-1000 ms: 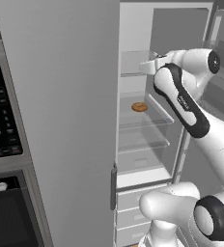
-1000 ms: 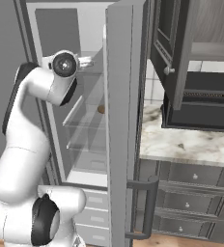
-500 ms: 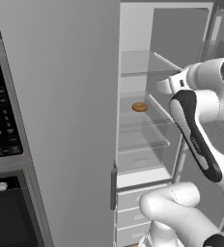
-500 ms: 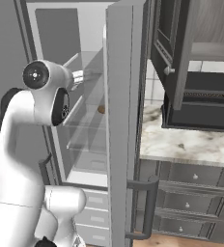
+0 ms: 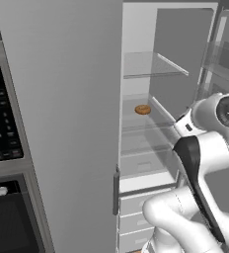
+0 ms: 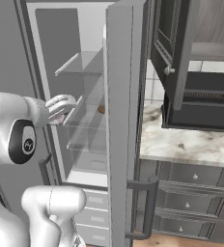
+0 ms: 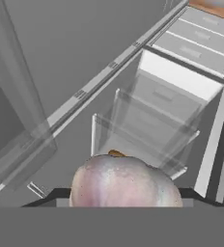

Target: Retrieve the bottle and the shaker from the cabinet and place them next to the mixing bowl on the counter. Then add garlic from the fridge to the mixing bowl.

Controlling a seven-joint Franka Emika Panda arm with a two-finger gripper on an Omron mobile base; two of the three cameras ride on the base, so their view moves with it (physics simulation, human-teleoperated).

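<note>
A pale, purple-tinged garlic bulb sits between my dark fingertips in the hand view, with my gripper shut on it. From the right base view, the gripper hangs just in front of the open fridge, level with its middle glass shelf, and the garlic peeks out pinkish under the white hand. The bottle, the shaker and the mixing bowl are out of view. The cabinet stands open above the marble counter.
The fridge door stands open edge-on between my arm and the counter. A small orange-brown item lies on a glass shelf inside the fridge. The fridge's other door and a microwave panel are at the left.
My arm has folded back out of the fridge toward the base, carrying the garlic away from the shelves. The jaws have kept the same width.
</note>
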